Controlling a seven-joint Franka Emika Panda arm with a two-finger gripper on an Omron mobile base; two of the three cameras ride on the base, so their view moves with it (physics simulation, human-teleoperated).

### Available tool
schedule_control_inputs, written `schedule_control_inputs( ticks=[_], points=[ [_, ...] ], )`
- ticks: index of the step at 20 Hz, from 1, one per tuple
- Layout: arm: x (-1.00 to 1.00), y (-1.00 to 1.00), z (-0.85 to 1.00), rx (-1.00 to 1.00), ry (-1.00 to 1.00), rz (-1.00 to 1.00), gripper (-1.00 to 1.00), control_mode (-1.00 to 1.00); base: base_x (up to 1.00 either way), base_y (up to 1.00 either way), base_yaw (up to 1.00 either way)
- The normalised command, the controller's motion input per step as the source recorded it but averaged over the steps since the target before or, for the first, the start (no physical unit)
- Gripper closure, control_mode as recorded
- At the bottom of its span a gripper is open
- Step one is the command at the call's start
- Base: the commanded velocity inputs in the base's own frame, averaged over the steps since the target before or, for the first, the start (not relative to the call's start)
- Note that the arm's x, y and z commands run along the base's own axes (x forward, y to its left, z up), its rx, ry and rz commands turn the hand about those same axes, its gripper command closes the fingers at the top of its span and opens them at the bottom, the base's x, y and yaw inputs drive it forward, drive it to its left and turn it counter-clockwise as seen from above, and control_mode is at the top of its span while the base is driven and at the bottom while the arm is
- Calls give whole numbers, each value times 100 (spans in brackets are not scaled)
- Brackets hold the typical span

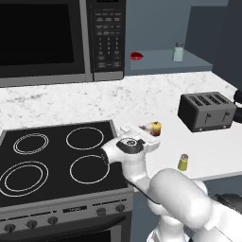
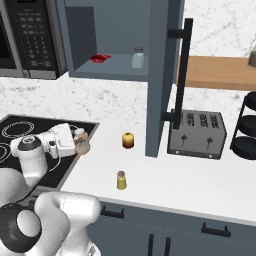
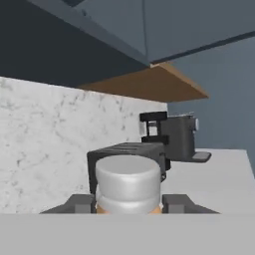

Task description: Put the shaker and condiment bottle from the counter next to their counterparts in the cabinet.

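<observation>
I am seeing my hand [image 2: 80,143] closing its two fingers [image 3: 180,203] on the condiment bottle [image 2: 81,142], one on each side just below its pale cap, at the worktop's [image 1: 61,101] edge just beside the stove [image 1: 52,160]. The bottle is standing upright; whether it is resting on the worktop or lifted off it, I cannot tell. The shaker [image 1: 183,162] is standing on the worktop's plain white part, further from the stove than the bottle and nearer the front edge. A red-yellow thing [image 2: 128,140] is sitting beyond the bottle from the stove, towards the toaster [image 2: 196,135]. Above the worktop, past the microwave [image 1: 56,40], the cabinet [image 2: 120,40] is standing open, with the pale grey-capped shaker [image 2: 137,58] and the small red item [image 2: 100,58] resting apart on its shelf.
</observation>
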Motion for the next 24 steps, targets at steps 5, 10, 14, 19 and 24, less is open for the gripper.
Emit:
schedule_control_inputs(
  ticks=[5,10,14,19,24],
  points=[
    [0,-3,64,25,0,67,100,-100,0,0,0],
    [-2,-21,10,10,-9,55,100,-100,0,0,0],
    [-19,-37,6,0,-14,31,100,-100,0,0,0],
    [-5,-47,14,0,-15,64,100,-100,0,0,0],
    [0,-53,4,-1,-16,75,100,-100,0,0,0]
  ],
)
